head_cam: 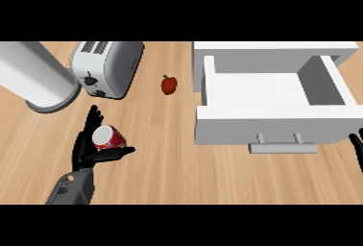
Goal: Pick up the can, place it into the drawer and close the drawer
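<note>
Nearest the lower edge, the left forearm [71, 188] comes up from the bottom left over the wooden table [170, 168]. Its black left hand [89, 146] is open around the red can [108, 138], the fingers [91, 120] reaching up along the can's left side and the thumb [113, 153] lying beneath it, so the hand has not yet closed on the can. The can tilts, its pale top turned toward the upper left. At the right edge only a dark sliver of the right hand [356, 149] shows, just beside the drawer's front corner; whether its fingers are released or clenched I cannot tell.

Further back, on the right, the white drawer [273, 126] stands pulled open, its grey handle [282, 145] facing the near side and its inside bare. Well apart from the can, a small red pepper [169, 84] lies on the table just left of the drawer. Behind the hand stands a silver toaster [108, 67], and at the far left a large white cylinder [32, 74] rests on a round base
</note>
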Controlling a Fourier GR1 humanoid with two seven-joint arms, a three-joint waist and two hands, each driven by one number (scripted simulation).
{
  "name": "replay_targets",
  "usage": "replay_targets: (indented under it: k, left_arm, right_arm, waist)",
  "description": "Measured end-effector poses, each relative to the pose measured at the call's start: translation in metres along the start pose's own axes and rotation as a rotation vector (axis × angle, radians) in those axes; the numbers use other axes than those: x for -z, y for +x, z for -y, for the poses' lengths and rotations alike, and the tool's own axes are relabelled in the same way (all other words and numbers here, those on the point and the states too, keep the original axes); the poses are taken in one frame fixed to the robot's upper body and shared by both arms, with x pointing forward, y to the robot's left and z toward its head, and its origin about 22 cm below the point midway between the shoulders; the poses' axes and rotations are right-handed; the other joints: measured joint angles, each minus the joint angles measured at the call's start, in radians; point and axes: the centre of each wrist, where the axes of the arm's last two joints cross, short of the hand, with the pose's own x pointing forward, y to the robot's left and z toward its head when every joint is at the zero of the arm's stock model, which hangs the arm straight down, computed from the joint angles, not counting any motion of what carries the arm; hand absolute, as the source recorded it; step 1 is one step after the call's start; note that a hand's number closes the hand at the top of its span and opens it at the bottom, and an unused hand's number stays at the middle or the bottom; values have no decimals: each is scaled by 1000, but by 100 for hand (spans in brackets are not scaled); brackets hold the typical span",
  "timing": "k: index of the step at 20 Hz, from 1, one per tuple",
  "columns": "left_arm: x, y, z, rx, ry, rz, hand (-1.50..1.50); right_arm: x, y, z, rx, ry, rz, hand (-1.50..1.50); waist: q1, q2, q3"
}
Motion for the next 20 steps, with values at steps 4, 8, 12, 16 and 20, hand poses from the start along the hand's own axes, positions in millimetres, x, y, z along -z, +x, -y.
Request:
replay_targets:
  k: [4, 8, 12, 16, 20]
  left_arm:
    - [5, -6, 13, -11, -19, 15, 150]
    - [13, 4, 24, -50, -49, 24, 150]
    - [14, 11, 29, -83, -79, 37, 150]
    - [10, 16, 17, -94, -58, 51, 150]
    - [16, 23, 2, -97, -35, 67, 150]
  right_arm:
    - [2, 2, 3, 3, -4, 3, -150]
    - [2, 1, 4, 7, -10, 0, -150]
    - [2, -2, 5, 11, -12, -1, -150]
    - [-4, -1, 9, 10, -12, 1, -150]
    - [-3, 2, 5, 12, -10, 4, -150]
  waist:
    - [-2, 1, 0]
    - [0, 0, 0]
    - [1, 0, 0]
    - [1, 0, 0]
    - [2, 0, 0]
